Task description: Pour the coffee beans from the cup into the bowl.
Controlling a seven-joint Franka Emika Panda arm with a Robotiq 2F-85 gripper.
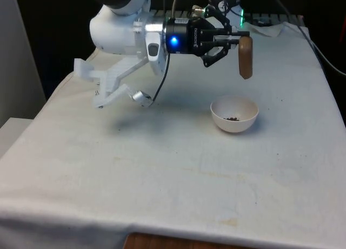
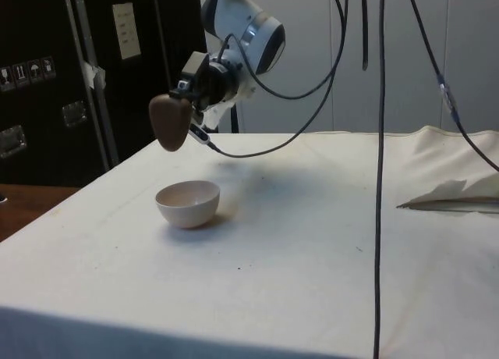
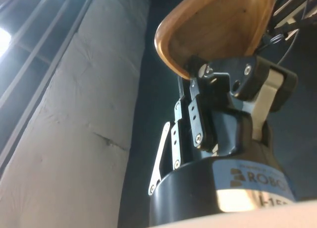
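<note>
Gripper clamped on a brown wooden cup, cup tipped over above the white bowl (a few coffee beans inside), white tablecloth beneath.

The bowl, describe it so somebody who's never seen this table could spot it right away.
On the white cloth-covered table, look just below the brown wooden cup held up by the gripper. The bowl sits there: small, round, white, with a few dark coffee beans at its bottom.
</note>
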